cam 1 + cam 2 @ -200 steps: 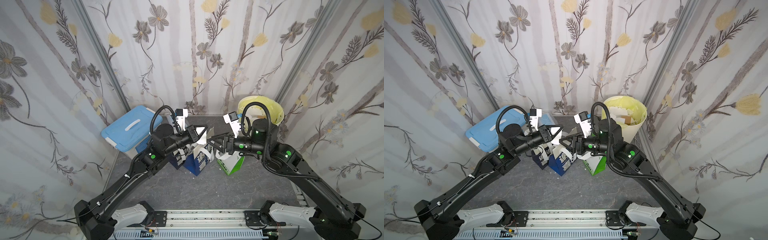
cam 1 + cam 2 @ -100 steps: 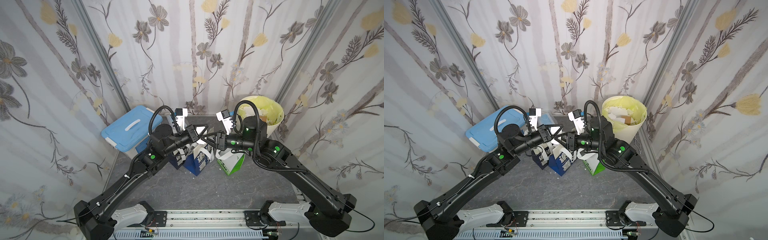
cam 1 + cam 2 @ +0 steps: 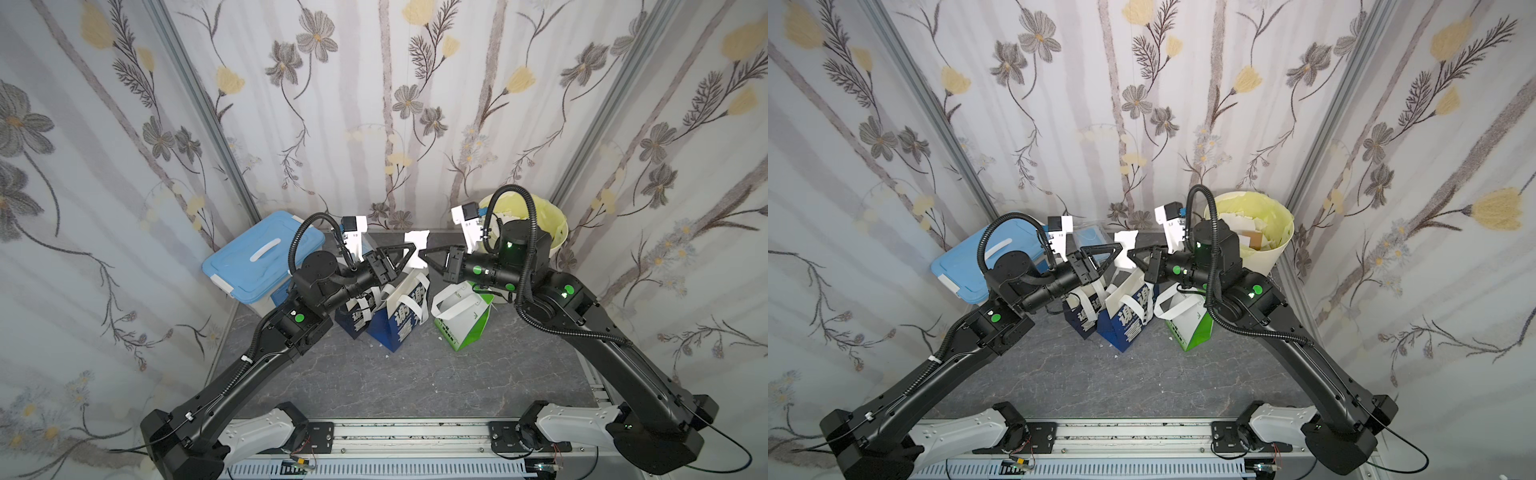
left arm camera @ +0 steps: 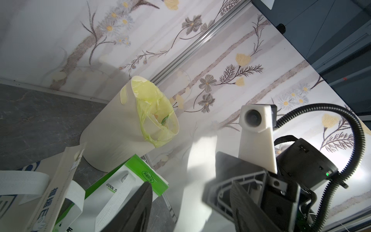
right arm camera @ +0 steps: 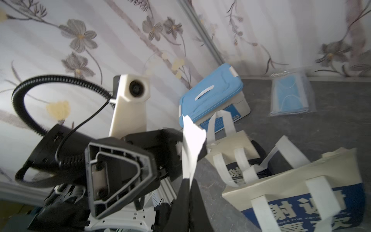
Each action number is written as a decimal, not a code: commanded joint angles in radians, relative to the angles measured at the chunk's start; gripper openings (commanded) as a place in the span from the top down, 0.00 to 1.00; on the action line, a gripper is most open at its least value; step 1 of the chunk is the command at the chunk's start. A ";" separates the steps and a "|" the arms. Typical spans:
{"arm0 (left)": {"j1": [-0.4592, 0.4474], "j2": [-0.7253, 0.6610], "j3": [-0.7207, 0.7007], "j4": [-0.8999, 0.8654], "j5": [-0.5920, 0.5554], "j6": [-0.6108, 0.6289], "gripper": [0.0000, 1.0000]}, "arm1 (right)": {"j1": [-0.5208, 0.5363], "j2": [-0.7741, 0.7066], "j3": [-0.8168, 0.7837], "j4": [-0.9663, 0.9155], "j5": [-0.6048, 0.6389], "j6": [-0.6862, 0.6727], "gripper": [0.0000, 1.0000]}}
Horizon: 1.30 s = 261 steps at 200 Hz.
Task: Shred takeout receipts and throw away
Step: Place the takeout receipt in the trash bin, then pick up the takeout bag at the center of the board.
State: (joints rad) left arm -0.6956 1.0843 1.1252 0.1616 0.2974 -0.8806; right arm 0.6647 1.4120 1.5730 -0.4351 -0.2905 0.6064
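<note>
**Receipt Mid-Shred, Disposal Pending**

Above paper bags (image 3: 395,328), torn receipt (image 5: 192,144) pinched in pressed-together right gripper (image 5: 188,186); left gripper (image 3: 403,255) spread beside it, gripping nothing. Farther back, lined bin (image 3: 1281,249) already holding white scraps (image 3: 1237,220). Judged remaining: more tearing, then binning.

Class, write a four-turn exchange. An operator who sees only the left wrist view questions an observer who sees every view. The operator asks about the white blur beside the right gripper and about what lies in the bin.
Operator: My left wrist view shows only a white blur next to the other arm. Is anything holding it?
Observer: Yes. In the right wrist view the right gripper is shut on a ragged-edged receipt, pinched between its fingertips.
Operator: I see the bin only from the side, with its yellow liner. What is inside?
Observer: In a top view the bin holds white paper scraps.
</note>
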 commanded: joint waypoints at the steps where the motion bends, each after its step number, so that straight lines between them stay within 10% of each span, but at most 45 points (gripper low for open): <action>1: 0.002 -0.028 -0.014 -0.021 -0.069 0.038 0.35 | -0.114 0.034 0.066 -0.125 0.185 -0.063 1.00; 70: 0.002 -0.119 -0.036 -0.155 -0.127 0.104 0.35 | -0.442 0.352 0.352 -0.337 0.533 -0.177 1.00; 89: 0.003 -0.132 -0.035 -0.182 -0.135 0.128 0.35 | -0.477 0.441 0.431 -0.416 0.536 -0.187 0.67; 126: 0.003 -0.124 -0.022 -0.213 -0.142 0.151 0.35 | -0.484 0.582 0.640 -0.634 0.634 -0.186 0.61; 167: -0.002 -0.073 0.025 -0.238 -0.067 0.201 0.38 | -0.484 0.552 0.619 -0.665 0.676 -0.198 0.58; 198: -0.045 -0.031 0.084 -0.311 -0.042 0.311 0.39 | -0.462 0.433 0.558 -0.597 0.481 -0.201 0.60; 261: -0.172 0.097 0.188 -0.447 -0.044 0.502 0.42 | -0.293 -0.081 0.013 -0.402 0.309 -0.151 0.56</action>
State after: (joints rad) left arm -0.8364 1.1381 1.2770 -0.2226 0.2440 -0.4843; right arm 0.3382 1.4708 1.7443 -0.9337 0.0853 0.4084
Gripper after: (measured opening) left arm 0.583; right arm 0.405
